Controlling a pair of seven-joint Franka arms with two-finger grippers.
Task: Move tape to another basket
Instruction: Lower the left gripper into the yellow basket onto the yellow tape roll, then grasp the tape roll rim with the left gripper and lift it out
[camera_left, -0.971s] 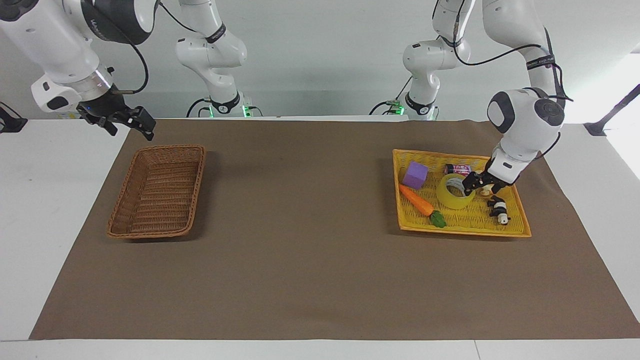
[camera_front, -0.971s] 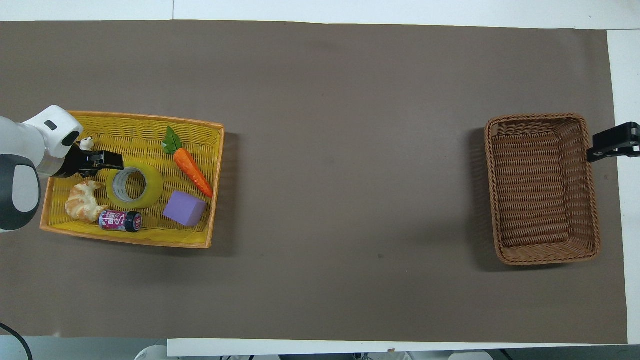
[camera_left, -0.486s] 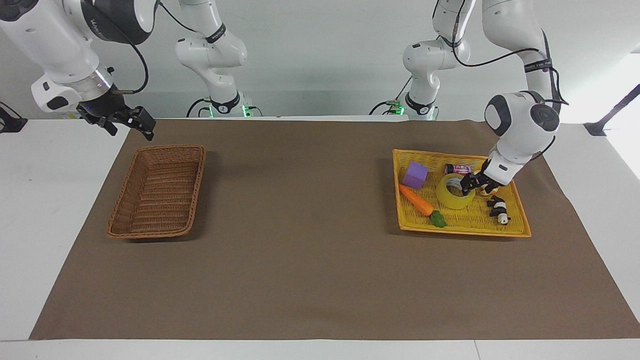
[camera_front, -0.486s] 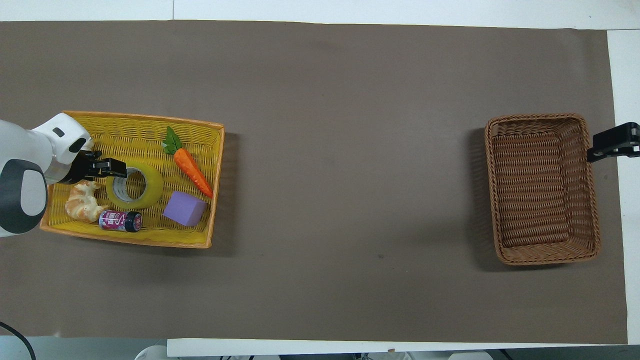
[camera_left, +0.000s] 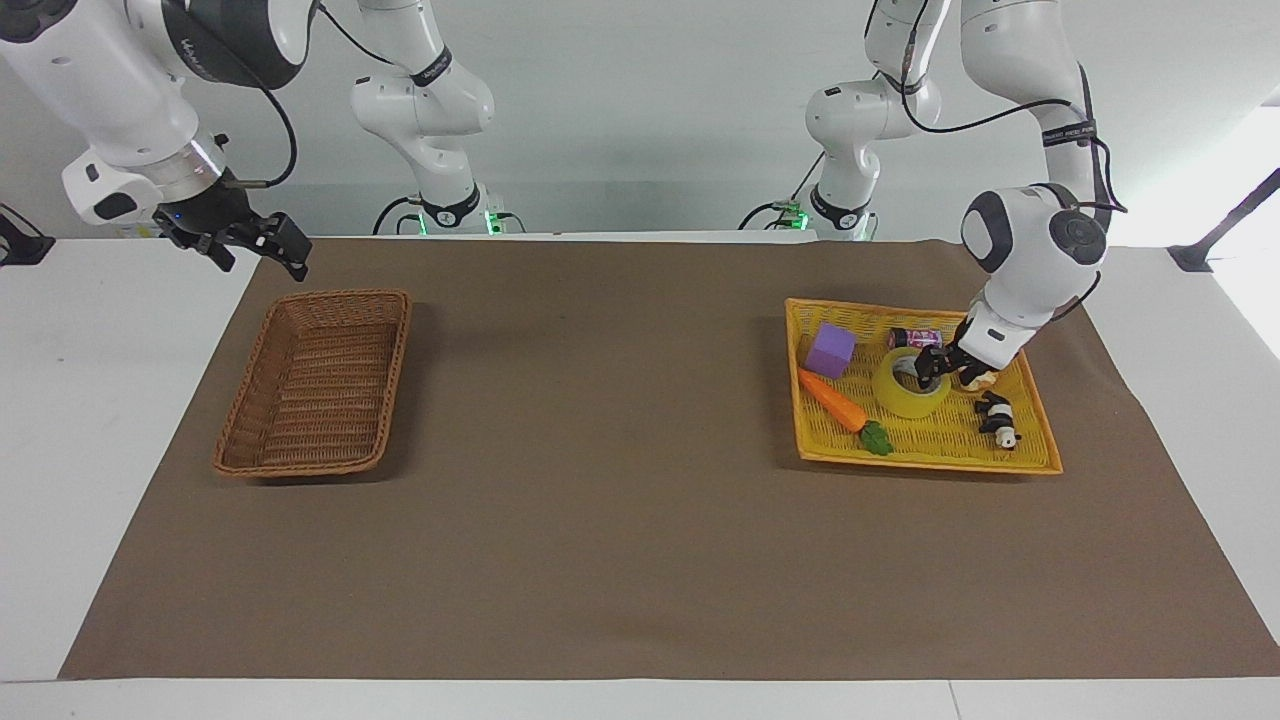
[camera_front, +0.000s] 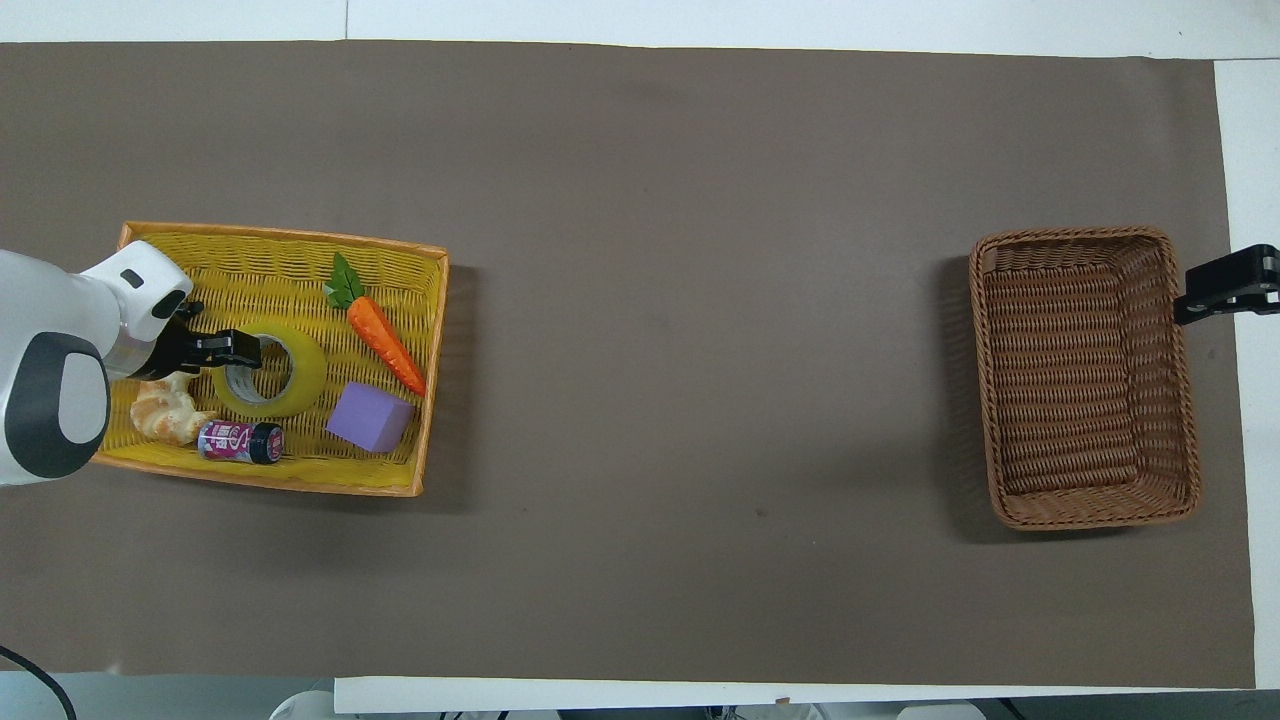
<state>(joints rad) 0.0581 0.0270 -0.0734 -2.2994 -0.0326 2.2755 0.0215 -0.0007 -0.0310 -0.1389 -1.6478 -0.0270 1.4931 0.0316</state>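
The yellow tape (camera_left: 903, 396) lies flat in the yellow tray (camera_left: 930, 457) at the left arm's end of the table; it also shows in the overhead view (camera_front: 302, 384). My left gripper (camera_left: 932, 363) is open and low at the tape's rim, with one fingertip over the white core; it also shows in the overhead view (camera_front: 243, 350). The brown wicker basket (camera_left: 300, 465) stands empty at the right arm's end, also in the overhead view (camera_front: 1090, 518). My right gripper (camera_left: 262, 248) is open and waits in the air beside the basket's corner, and shows in the overhead view (camera_front: 1226, 284).
In the yellow tray (camera_front: 300, 240) around the tape lie a purple cube (camera_front: 369, 417), a toy carrot (camera_front: 385, 342), a small can (camera_front: 238, 441), a croissant (camera_front: 165, 415) and a black-and-white toy (camera_left: 997, 418). A brown mat (camera_left: 600, 450) covers the table.
My left gripper has moved lower and along the tray to the tape's rim. The tape has not moved. The right arm has not moved.
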